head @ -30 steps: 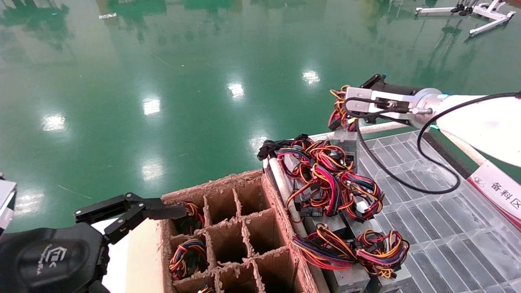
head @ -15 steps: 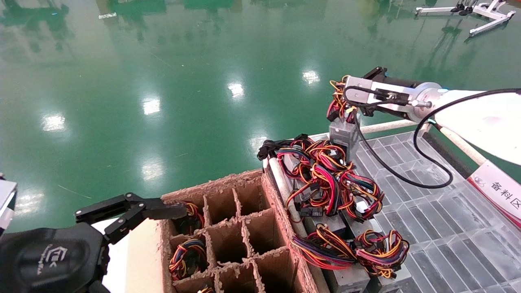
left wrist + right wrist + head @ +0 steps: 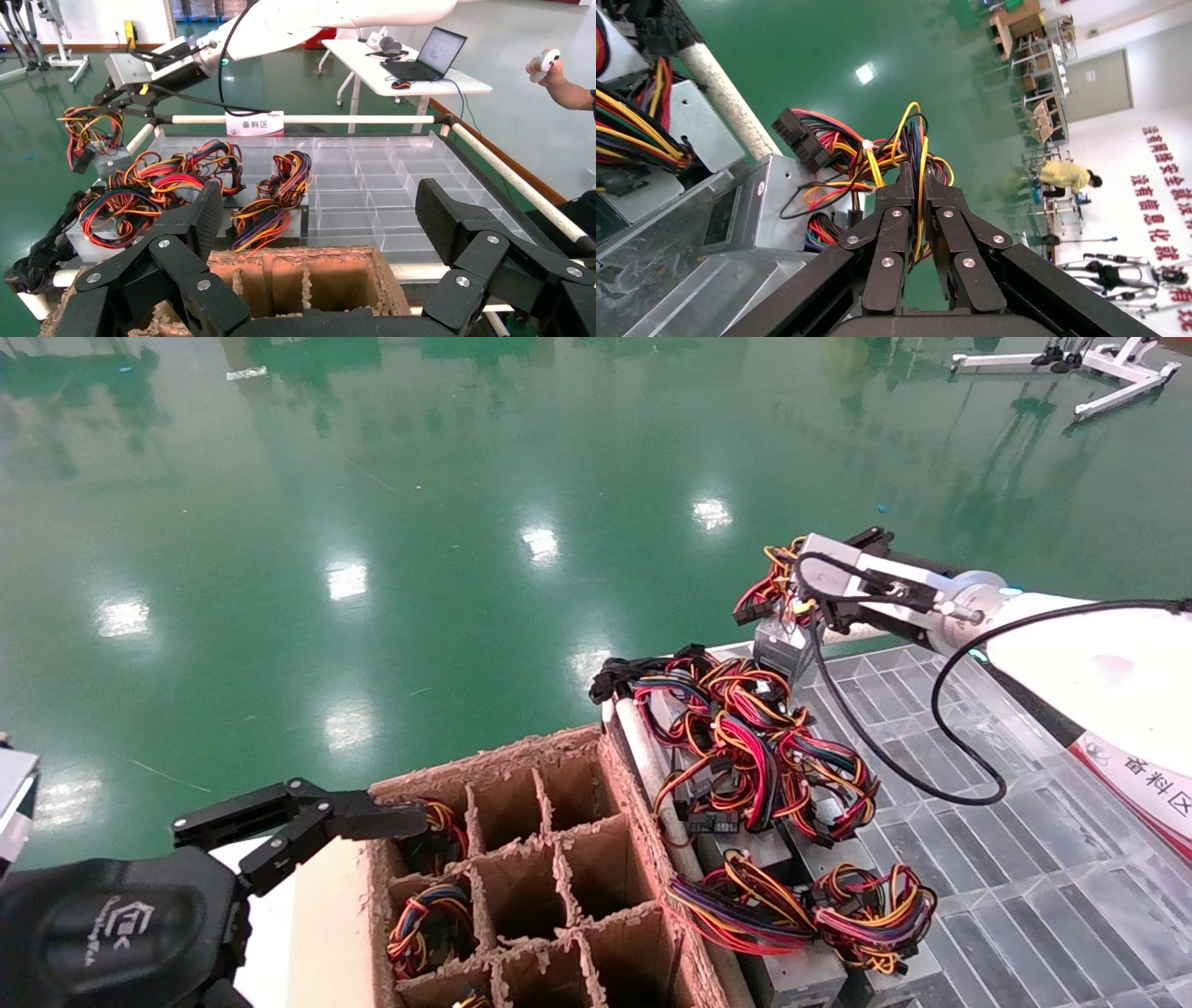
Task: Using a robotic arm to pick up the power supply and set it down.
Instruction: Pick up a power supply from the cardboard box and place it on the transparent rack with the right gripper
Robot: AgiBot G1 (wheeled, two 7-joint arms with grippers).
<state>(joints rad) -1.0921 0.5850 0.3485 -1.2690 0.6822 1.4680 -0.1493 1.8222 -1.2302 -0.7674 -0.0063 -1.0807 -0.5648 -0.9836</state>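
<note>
The power supply is a small grey metal box at the far left corner of the clear tray, tilted. Its red, yellow, orange and black wires loop up from it. The robotic arm, my right one, reaches in from the right. Its gripper is shut on that wire bundle above the box. In the right wrist view the fingers pinch the wires, with the box just below. The left wrist view shows the box too. I cannot tell whether it rests on the tray.
Other power supplies with tangled wires lie along the tray's left side. A cardboard divider box stands left of the tray, with wire bundles in some cells. My left gripper hovers open at its far left corner.
The right arm first lifted the wire bundle and box a little, then came back down and tilted. The left arm has not moved.
</note>
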